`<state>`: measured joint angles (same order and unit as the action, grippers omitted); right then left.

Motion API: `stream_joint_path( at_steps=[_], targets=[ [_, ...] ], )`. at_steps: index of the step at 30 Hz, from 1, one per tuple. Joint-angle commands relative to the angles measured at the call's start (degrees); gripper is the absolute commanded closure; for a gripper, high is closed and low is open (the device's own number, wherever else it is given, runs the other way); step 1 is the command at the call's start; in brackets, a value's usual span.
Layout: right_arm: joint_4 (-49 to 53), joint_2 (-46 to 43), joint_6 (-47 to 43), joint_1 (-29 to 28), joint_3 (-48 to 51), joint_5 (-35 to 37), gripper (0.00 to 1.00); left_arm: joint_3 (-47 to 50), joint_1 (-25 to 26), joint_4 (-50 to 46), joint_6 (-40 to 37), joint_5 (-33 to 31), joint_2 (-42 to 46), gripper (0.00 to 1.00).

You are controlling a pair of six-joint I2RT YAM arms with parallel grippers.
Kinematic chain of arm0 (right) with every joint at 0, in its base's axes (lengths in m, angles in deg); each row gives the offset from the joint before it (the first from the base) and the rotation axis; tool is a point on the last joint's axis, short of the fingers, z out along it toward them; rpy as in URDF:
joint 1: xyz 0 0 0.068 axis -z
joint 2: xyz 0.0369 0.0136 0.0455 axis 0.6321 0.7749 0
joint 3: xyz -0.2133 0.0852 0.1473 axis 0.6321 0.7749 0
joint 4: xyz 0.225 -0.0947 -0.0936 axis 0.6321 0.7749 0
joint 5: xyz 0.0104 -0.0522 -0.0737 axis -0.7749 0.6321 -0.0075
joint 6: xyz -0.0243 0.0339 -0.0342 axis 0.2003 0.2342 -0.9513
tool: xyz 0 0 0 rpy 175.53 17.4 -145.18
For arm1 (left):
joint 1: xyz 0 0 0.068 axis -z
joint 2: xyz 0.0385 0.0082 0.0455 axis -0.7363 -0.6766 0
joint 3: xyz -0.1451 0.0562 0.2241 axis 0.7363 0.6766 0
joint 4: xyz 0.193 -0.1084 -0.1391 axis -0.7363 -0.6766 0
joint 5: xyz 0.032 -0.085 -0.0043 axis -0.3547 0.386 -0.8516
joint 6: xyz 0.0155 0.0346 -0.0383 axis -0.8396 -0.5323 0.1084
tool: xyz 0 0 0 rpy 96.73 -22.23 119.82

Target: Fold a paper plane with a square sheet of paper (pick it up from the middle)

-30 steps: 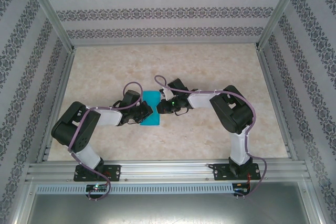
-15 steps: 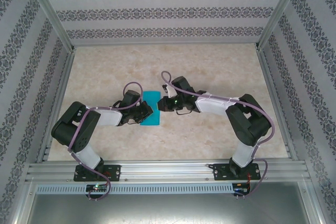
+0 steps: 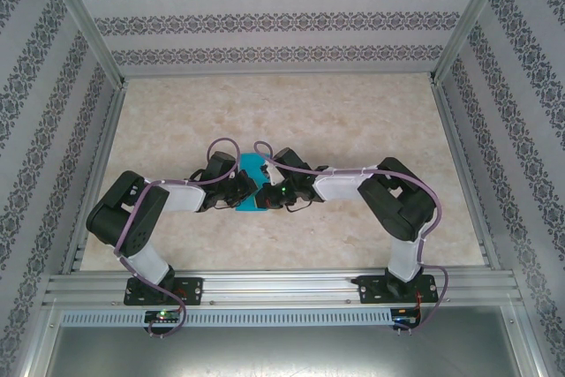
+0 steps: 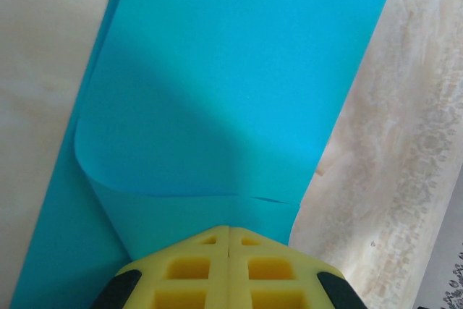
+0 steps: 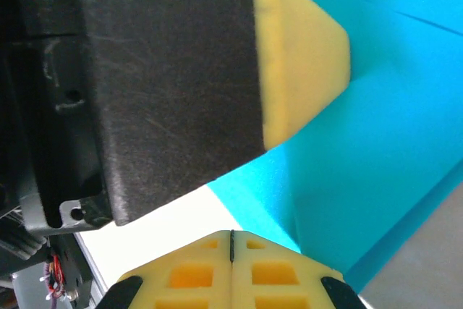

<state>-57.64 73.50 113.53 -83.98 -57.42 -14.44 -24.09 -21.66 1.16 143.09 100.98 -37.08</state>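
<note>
L gripper point(image 4: 229, 231) clenched, tips on near edge of square sheet of paper point(image 4: 231, 70), on table point(image 3: 353, 112) btwn both arms. R gripper point(image 5: 231, 236) clenched too, at its edge. Sheet doubled over, fold soft, uncreased; nose + wing folds prob. all left.

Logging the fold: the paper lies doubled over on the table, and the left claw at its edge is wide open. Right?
No: the left claw is shut, no gap showing, as the left wrist view shows. The paper does lie doubled over on the table, with that claw at its edge.
</note>
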Motion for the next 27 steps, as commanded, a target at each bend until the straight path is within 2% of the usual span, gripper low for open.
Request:
stream_joint_path(
  at_steps=[1, 18, 27],
  targets=[
    [0.6, 0.9, -0.3, -0.1, -2.0, 0.9, 0.99, 0.7, -0.3, -4.6, -1.0, -0.6, -1.0, 1.0],
    [7.0, 3.6, -1.7, 0.3, -3.2, 4.4, 0.98, 0.8, -0.4, -4.7, -1.1, -0.5, -0.8, 1.0],
    [9.5, 1.3, -3.4, 0.5, -0.8, 5.8, 0.97, 0.8, -0.4, -5.1, -1.2, -0.8, -0.7, 1.0]
  ],
)
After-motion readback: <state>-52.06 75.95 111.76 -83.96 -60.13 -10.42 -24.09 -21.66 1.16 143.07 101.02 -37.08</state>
